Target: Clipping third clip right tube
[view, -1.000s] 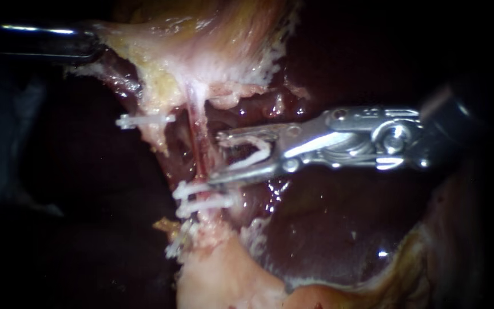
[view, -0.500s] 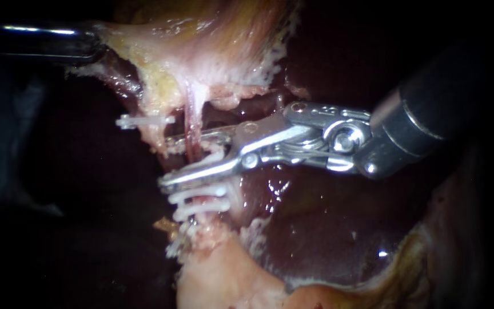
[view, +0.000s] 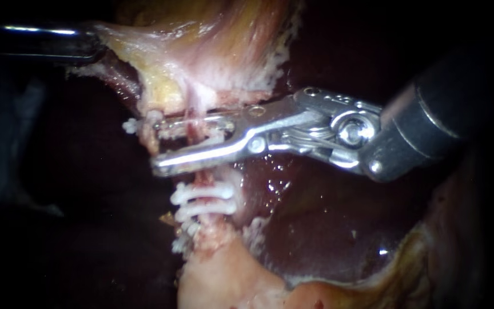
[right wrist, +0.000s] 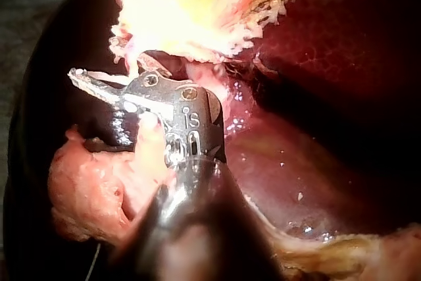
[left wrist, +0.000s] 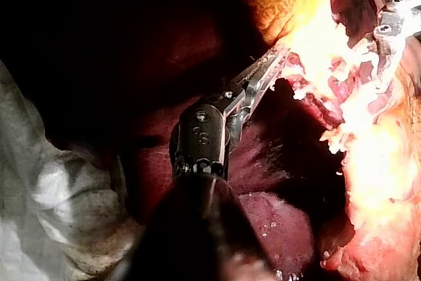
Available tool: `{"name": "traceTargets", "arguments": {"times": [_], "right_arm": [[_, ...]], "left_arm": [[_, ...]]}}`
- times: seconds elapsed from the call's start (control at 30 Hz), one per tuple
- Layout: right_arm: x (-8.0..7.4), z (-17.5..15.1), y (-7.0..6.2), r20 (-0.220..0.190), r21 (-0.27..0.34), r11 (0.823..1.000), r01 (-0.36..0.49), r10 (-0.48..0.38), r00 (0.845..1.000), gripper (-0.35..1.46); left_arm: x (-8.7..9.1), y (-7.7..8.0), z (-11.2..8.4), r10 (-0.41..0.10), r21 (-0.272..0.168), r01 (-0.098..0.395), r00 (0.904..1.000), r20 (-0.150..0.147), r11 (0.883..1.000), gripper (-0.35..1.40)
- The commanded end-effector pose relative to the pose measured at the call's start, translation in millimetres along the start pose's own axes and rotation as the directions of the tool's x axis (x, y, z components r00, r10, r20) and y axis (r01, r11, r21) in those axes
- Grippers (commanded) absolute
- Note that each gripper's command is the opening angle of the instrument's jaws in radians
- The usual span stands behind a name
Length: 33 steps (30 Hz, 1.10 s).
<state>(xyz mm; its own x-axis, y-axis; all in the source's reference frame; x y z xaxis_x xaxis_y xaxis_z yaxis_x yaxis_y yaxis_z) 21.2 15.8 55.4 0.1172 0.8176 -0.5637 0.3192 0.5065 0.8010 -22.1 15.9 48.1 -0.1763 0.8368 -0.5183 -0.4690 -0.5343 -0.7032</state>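
Just left of centre in the endoscope view, the thin reddish right tube [view: 203, 176] runs from 12 toward 6 o'clock. The right instrument [view: 158, 144] enters from 2 o'clock. Its jaws stand apart on either side of the tube, holding a loaded clip [view: 215, 137] around it. Just toward 6 o'clock, two white clips [view: 192, 193] cross the tube. The gallbladder [view: 212, 51] lies at 12 o'clock, and the left instrument [left wrist: 273, 64] has its jaws clamped on it at 10 o'clock. Dark liver [view: 327, 229] fills 4 o'clock.
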Motion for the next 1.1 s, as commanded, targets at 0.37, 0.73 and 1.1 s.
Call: {"name": "traceTargets", "arguments": {"times": [0.37,0.73,1.1], "right_arm": [[0.8,0.6,-1.7,0.004,0.027,1.0,-0.009,0.009,1.0,0.39],[0.6,-0.9,-0.5,-0.013,0.004,0.998,-0.067,0.067,0.998,0.09],[0.3,-1.4,-0.4,-0.022,0.0,0.988,-0.154,0.154,0.988,-0.35]], "left_arm": [[-0.1,0.0,0.0,0.0,0.003,0.0,1.0,-0.001,1.0,-0.35],[-0.2,0.0,0.2,0.001,0.004,-0.001,1.0,-0.002,1.0,-0.35],[-0.2,0.0,0.2,0.001,0.004,-0.001,1.0,-0.002,1.0,-0.35]]}}
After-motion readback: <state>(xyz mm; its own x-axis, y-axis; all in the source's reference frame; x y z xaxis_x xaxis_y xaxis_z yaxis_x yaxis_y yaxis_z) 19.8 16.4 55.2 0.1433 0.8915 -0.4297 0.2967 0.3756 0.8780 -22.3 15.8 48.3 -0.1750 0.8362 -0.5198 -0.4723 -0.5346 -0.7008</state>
